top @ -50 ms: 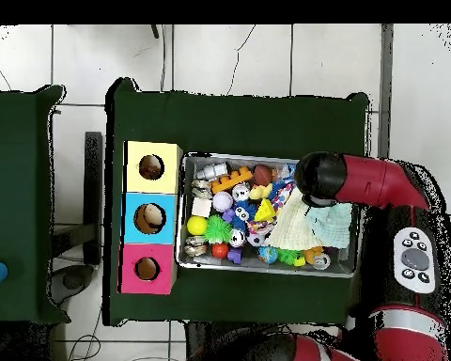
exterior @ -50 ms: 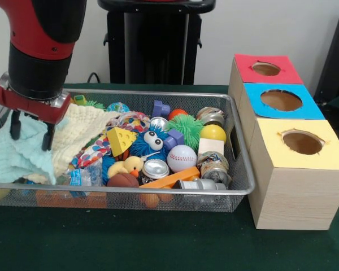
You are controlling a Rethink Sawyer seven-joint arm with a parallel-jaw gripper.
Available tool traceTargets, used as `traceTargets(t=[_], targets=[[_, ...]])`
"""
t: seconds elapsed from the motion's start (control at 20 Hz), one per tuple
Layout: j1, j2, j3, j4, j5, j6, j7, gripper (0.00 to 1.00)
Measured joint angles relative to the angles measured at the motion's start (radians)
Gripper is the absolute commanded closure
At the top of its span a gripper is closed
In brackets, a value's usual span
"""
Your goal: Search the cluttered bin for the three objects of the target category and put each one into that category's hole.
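I am hovering my tool with its fingers apart and empty over the cloths at one end of the bin, while the likely targets I can see, the baseball and yellow ball, are lying well apart from it near the end beside the boxes. I am judging the main risk to be snagging the loose cloth and dragging clutter over the toys, or closing on the wrong thing in the crowd. The balls are round, so I am reading no long axis or heading.
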Motion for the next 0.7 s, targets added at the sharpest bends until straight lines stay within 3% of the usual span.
traceTargets(t=[0.45, 0.7], targets=[[-0.001, 0.000, 0.010, 0.003, 0.000, 0.001, 0.000, 0.00], [-0.002, -0.048, 0.033, 0.070, 0.022, 0.043, 0.000, 0.00]])
